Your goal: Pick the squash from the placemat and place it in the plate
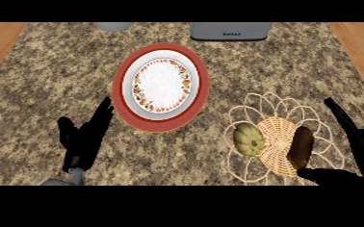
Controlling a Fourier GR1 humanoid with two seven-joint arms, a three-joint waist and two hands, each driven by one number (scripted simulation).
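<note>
A pale green-yellow squash (249, 140) lies on the left part of a woven wicker placemat (266, 107) at the lower right. Beside it on the mat's centre sits a dark brown oblong item (301, 147). The white plate (162, 85), with a floral ring and a red rim, stands left of the mat in the middle of the counter. My right hand (342, 118) is open at the mat's right edge, fingers up and thumb below, flanking the brown item and holding nothing. My left hand (85, 139) rests open at the lower left, fingers pointing toward the plate.
A grey appliance (231, 31) stands at the counter's far edge, with a grey round vessel (113, 26) to its left. Wooden strips show at both far corners. The counter is speckled granite.
</note>
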